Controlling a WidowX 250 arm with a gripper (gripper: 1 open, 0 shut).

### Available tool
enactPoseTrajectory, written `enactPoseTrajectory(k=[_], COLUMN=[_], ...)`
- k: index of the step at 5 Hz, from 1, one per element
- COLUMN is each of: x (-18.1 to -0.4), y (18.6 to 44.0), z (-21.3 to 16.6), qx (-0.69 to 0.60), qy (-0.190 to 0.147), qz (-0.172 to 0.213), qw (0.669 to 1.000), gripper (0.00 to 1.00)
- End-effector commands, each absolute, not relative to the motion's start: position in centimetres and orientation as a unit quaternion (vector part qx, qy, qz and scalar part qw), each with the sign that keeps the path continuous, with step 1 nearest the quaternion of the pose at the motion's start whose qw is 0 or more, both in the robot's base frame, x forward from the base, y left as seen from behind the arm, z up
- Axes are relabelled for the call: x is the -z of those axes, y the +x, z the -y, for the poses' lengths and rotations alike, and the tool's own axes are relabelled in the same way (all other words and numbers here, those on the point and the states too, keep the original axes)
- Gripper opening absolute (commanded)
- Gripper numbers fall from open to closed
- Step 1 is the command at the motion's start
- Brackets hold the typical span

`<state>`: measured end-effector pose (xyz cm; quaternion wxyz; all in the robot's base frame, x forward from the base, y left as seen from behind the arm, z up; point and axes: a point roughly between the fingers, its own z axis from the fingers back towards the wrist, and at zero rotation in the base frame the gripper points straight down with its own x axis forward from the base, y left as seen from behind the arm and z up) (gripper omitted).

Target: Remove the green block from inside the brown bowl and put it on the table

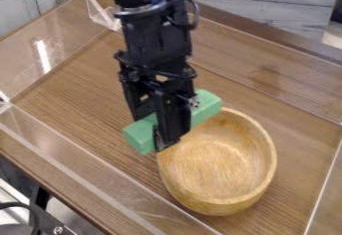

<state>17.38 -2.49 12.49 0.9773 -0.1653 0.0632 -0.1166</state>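
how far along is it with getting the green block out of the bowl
Done: the bright green rectangular block is out of the round light brown wooden bowl, whose inside shows empty. In hand: the black gripper's fingers clamp the block, held beside the bowl's rim over the wood-grain table. Left: set it down and release.

1. You are looking at a bright green block (171, 119), its top face showing a paler green than its side.
2. You are seeing a light brown bowl (221, 161) showing a grainy, speckled inside.
3. The table (267, 79) is showing brown wood grain with a slight gloss.
4. The gripper (163, 129) is appearing black all over.
5. The low walls (54, 39) are looking clear, catching whitish glints.
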Motion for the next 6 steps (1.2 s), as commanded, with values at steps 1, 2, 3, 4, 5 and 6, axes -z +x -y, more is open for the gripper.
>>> enactPoseTrajectory(k=[1, 2, 3, 4, 5, 6], x=[-14.0, -14.1, -14.1, -14.0, -13.9, -13.8], y=[18.3, 18.3, 18.4, 18.6, 18.7, 18.7], z=[1.8, 1.3, 0.8, 0.2, 0.0, -0.1], qx=[0.113, 0.106, 0.098, 0.093, 0.093, 0.092], qy=[-0.161, -0.165, -0.167, -0.167, -0.167, -0.168], qz=[-0.03, -0.031, -0.029, -0.026, -0.023, -0.021], qw=[0.98, 0.98, 0.981, 0.981, 0.981, 0.981], gripper=[0.0, 0.0, 0.0, 0.0, 0.0, 0.0])
